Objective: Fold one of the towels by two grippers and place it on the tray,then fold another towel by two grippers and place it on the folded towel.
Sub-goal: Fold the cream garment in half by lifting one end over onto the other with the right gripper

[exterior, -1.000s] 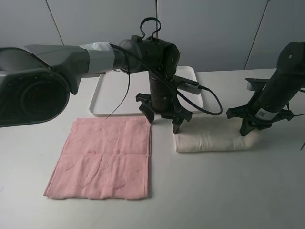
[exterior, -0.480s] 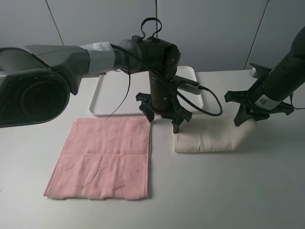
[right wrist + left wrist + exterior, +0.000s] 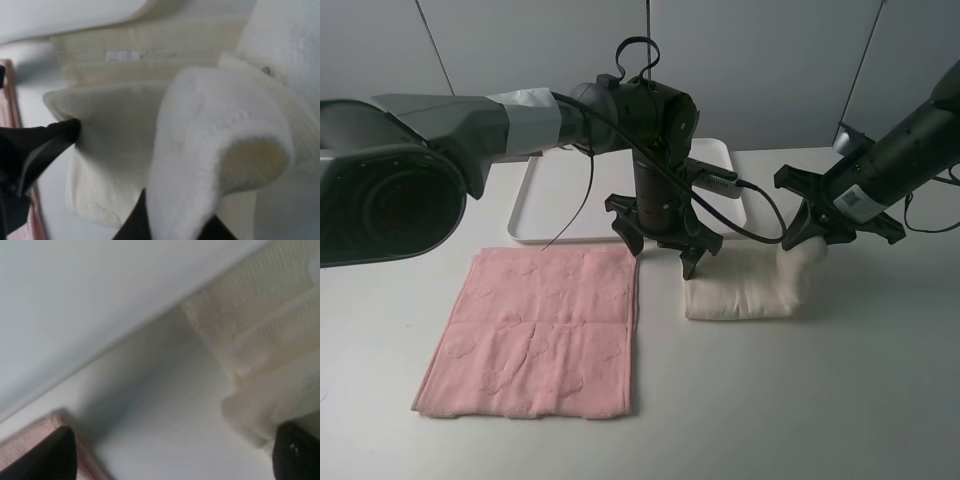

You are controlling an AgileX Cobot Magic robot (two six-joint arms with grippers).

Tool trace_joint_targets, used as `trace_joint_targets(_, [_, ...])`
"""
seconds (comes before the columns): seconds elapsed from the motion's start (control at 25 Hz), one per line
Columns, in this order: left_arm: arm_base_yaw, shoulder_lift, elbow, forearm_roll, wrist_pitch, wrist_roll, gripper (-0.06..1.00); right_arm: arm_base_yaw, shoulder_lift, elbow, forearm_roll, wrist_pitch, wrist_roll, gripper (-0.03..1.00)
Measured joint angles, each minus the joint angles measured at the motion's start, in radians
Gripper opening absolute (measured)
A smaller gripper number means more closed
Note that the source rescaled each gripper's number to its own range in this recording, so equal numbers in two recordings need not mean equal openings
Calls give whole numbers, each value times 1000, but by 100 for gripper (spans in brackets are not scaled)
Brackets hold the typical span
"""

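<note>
Step in hand, by the look of it: 2nd fold of the cream towel, already a narrow strip lying on the worktop just in front of the tray, to the R of the pink towel and apart from it by a thin gap. The right tool is clamped on the strip's R end, w/ that end pinched up off the worktop into a small peak; the right wrist view shows cloth bunched between the fingers. The left tool hangs at the strip's L end w/ fingers wide apart, gripping nothing; its wrist view shows 1 fingertip near the pink edge, the other at the cream edge. Next move prob. calls for carrying the raised end over toward the L end w/o dragging the whole strip, so the left tool may need to pin or grip its end first, then both lift the bundle to the tray. Count: 2 towels (1 cream, 1 pink, the pink flat and unfolded), 1 tray w/ nothing on it, 2 arms, 2 tools.
</note>
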Motion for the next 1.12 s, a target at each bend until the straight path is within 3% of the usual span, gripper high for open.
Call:
trace_joint_targets(0.44, [0,0,0,-10,0,4,100,0,0,66,275,-36,-188,8])
trace_joint_targets(0.72, [0,0,0,-16,0,11,100,0,0,131,525,-51,-386,8])
trace_joint_targets(1.12, [0,0,0,-28,0,15,100,16,54,162,740,-47,-555,8])
